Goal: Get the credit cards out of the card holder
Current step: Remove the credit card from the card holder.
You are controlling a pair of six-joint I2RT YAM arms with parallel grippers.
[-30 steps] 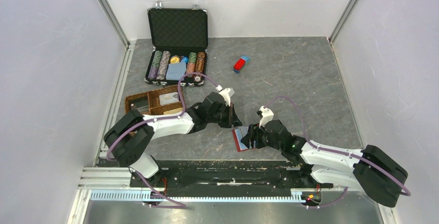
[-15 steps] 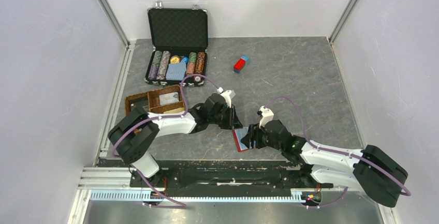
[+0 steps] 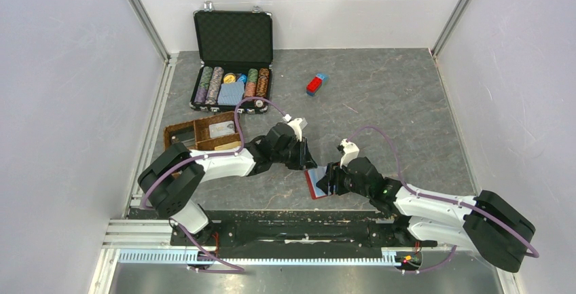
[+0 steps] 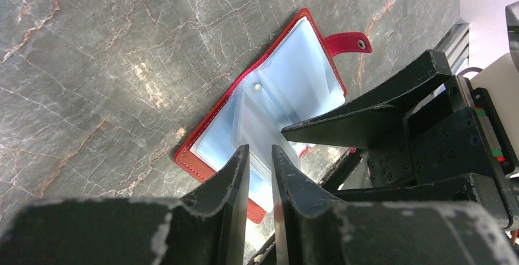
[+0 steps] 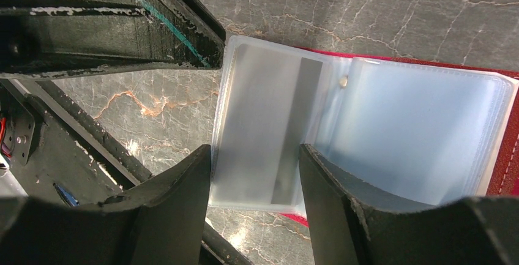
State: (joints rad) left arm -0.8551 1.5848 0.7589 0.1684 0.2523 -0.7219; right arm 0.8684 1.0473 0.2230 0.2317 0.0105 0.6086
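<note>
Shows a dark red card holder (image 4: 269,103) lying open and flat on a grey, veined, stone-look table (image 3: 407,104), with a black poker chip case (image 3: 233,36) well beyond it toward the far left.

Reveals a stitched, leather-like red cover with a strap ending in a metal snap (image 4: 349,41). Inside, a fanned stack of clear, glossy, faintly blue plastic sleeves, soft enough to bow upward at the fold.

Carries at least one credit card (image 5: 269,124) fully seated in the raised sleeve. Thin, stiff and rectangular, pale grey through the plastic, with a darker stripe down its length.

Places the right gripper (image 5: 254,155) at the holder's right side, jaws set wide, one on either side of that raised sleeve. Places the left gripper (image 4: 260,152) at the holder's far-left side, black fingers drawn to a narrow slit just above the sleeves. Cannot tell from this angle whether a sleeve edge is pinched there.

Judged as early in the task: opened and spread, but not yet emptied. No card visible outside the holder, and the seated one not yet drawn from its sleeve.
</note>
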